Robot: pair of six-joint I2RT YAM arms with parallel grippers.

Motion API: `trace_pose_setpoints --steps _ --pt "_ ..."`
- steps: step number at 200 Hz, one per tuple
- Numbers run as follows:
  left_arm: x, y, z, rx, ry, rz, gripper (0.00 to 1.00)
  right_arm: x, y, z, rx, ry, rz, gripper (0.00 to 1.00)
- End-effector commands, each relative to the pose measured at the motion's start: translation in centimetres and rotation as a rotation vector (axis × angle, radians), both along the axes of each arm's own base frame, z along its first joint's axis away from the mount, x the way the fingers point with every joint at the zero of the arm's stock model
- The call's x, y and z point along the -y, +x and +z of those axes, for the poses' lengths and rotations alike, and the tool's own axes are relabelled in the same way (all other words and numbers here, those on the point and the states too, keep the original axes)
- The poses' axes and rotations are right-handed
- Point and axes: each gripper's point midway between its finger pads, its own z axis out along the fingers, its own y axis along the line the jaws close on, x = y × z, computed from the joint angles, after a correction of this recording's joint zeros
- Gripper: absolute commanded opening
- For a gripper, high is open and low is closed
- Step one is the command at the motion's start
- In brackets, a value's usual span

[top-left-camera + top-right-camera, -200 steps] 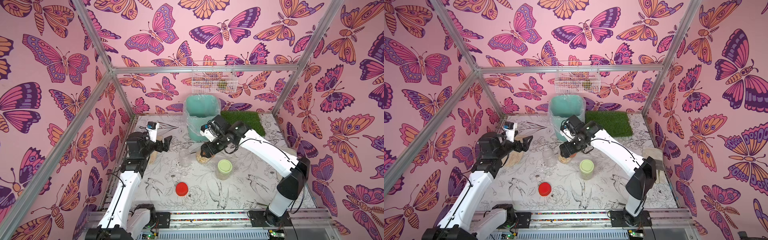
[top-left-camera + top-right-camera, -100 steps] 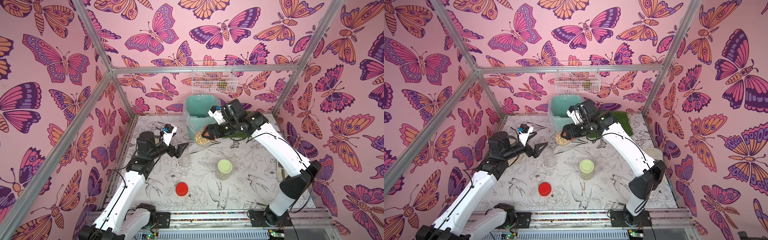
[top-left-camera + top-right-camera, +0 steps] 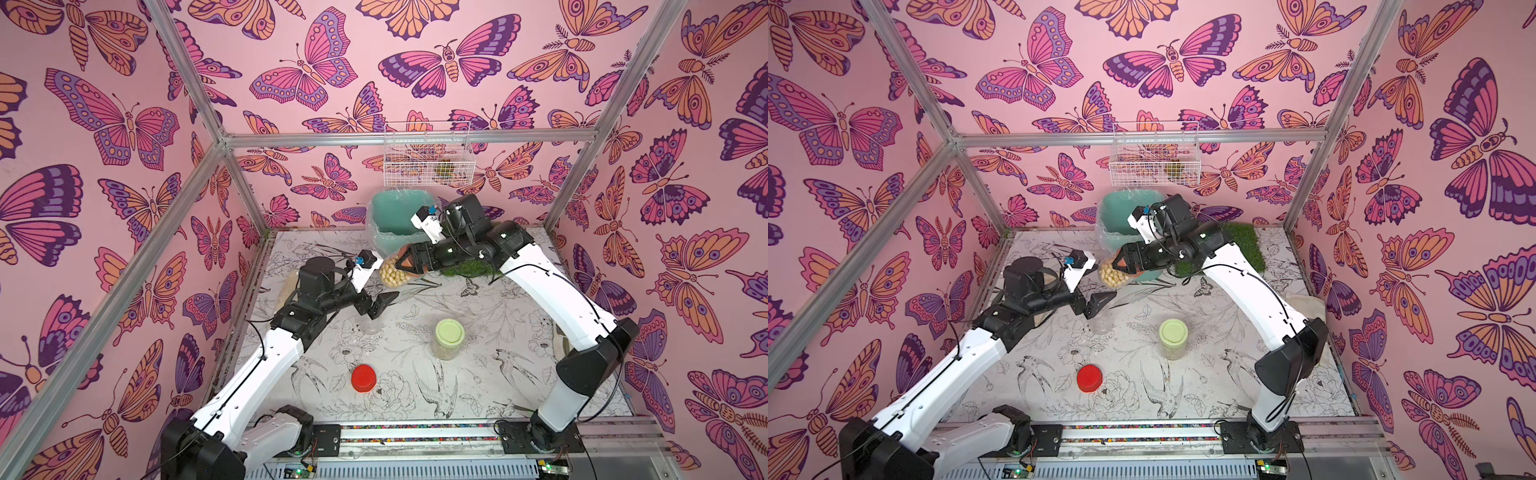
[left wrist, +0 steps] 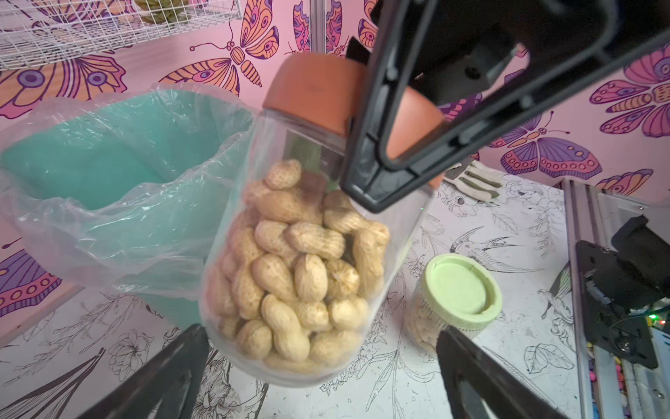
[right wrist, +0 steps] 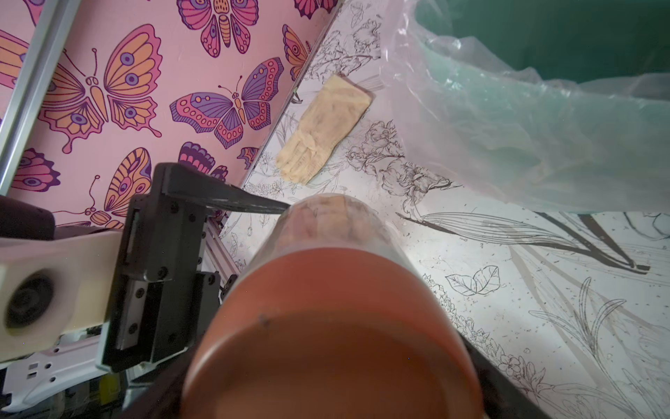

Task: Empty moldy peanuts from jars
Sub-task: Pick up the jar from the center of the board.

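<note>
Gripping the brown-lidded jar [image 4: 301, 254] by its lid, the right claw [image 3: 409, 262] holds it tilted off the bench [image 3: 478, 374], just beside the teal bin [image 3: 386, 203], with the peanuts [image 4: 297, 275] inside. The left claw [image 3: 380, 305] gapes empty just below it, over what looks like an empty clear jar [image 3: 371, 326]. The green-lidded jar [image 3: 449, 338] stands apart.
</note>
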Motion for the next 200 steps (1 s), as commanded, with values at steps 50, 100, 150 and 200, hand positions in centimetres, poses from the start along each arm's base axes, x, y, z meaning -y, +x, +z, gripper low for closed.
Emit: trace_pose_setpoints --steps 50,100,150,200 --pt "2.3 0.7 -0.8 0.020 0.067 -0.035 1.00 -2.5 -1.8 2.0 0.013 0.134 0.132 0.00" --pt "2.7 0.8 -1.0 0.022 0.080 -0.039 1.00 -2.6 -2.8 1.6 -0.012 0.152 0.173 0.00" --pt "2.7 0.8 -1.7 0.006 0.083 -0.039 0.97 -2.8 -2.9 1.5 -0.017 0.164 0.187 0.00" --pt "2.6 0.7 -2.1 -0.002 0.087 -0.038 0.78 -3.0 -3.4 1.2 -0.037 0.177 0.212 0.00"
